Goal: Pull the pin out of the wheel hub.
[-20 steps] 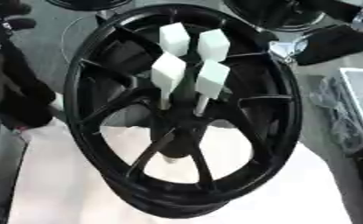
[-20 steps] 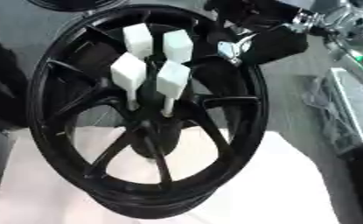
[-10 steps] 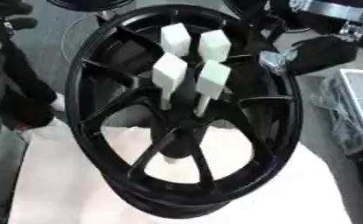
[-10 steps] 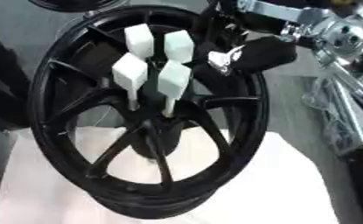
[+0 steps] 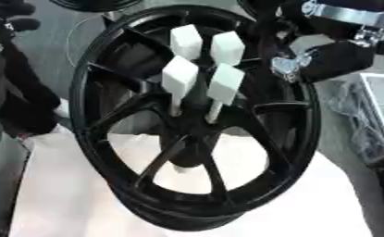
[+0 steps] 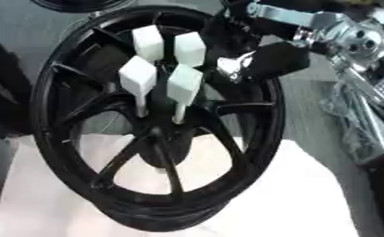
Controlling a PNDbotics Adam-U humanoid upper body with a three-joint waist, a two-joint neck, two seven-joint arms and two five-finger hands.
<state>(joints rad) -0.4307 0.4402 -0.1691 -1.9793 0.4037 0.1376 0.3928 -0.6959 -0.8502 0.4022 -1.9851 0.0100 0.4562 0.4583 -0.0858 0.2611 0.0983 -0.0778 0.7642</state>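
A black spoked wheel hub (image 5: 114, 152) stands tilted on the white table. Several white pins with blocky heads stick out near its centre; the front two are a left pin (image 5: 179, 78) and a right pin (image 6: 183, 84). My right hand (image 6: 274, 60) comes in from the upper right, black with a silver wrist, and hovers over the rim's upper right. It is open and empty, a short way right of the pins and touching none. My left arm (image 5: 21, 92) is a dark shape at the left edge beside the rim; its hand is unclear.
A white cloth (image 5: 73, 194) covers the table under the wheel. Grey floor lies beyond. A metal tray with wires (image 6: 373, 125) stands at the right edge, and another dark wheel (image 5: 94, 3) shows at the top.
My right hand has moved down and left from the upper right corner, reaching over the rim toward the pins. The wheel and pins have not moved.
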